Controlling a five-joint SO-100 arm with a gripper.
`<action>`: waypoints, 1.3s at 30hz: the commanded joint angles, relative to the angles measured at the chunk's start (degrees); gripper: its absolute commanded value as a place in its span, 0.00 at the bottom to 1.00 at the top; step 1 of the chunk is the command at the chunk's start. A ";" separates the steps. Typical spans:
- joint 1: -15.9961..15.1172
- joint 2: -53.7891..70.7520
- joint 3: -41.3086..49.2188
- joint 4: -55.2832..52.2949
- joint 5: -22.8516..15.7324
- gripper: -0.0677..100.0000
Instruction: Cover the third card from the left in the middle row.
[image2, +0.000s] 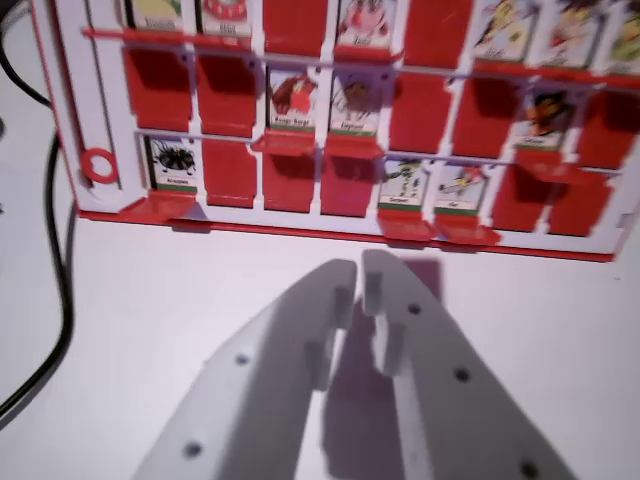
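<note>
A white table fills the lower part of the wrist view, and on it stands a red and white board with rows of card slots, spanning almost the whole width along the top. About half the slots show plain red flaps; some show picture cards, too blurred to read. In the middle row two cards stand uncovered side by side: a card with a reddish-brown figure and, just right of it, a card with a brown figure. Further toward the view's right in that row an orange and black card shows. The bottom row has a spider card near the view's left and two cards right of centre. The top row shows several cards, cut off by the frame. The white gripper rises from the bottom edge, its tips close together with only a thin gap, holding nothing, apart from the board and pointing toward its lower edge. A black cable curves along the view's left
</note>
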 joint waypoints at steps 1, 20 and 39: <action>-0.09 -4.83 -1.05 -7.03 0.44 0.00; -3.60 -34.72 -15.47 -21.27 2.46 0.00; -4.83 -47.11 -31.82 -21.01 2.72 0.00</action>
